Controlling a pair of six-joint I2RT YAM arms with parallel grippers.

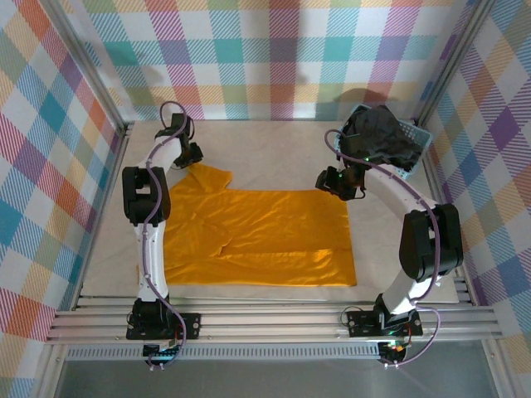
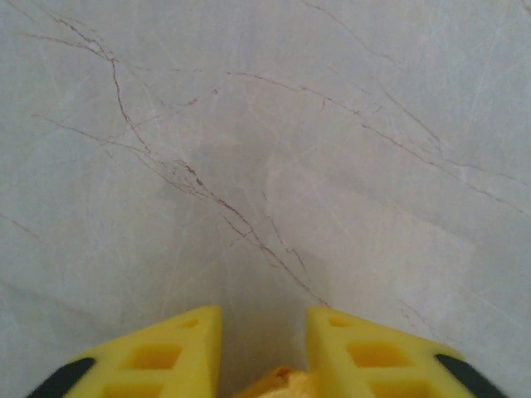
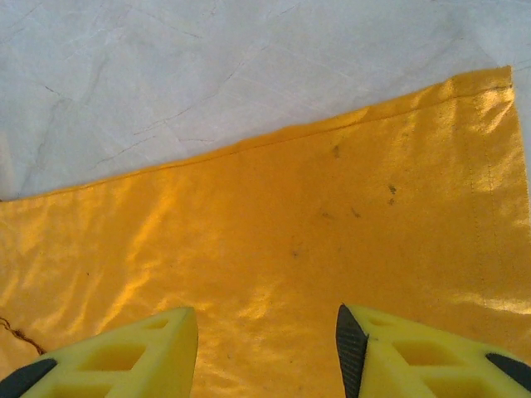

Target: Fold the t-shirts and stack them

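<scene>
Found orange t-shirt spread flat mid-table, long axis running left edge to right edge. Saw right gripper released, just above its far right hem corner. Saw left gripper by the far left sleeve, jaws narrow, orange scrap between; could not tell any grip. Saw charcoal t-shirt in basket, far right corner.
</scene>
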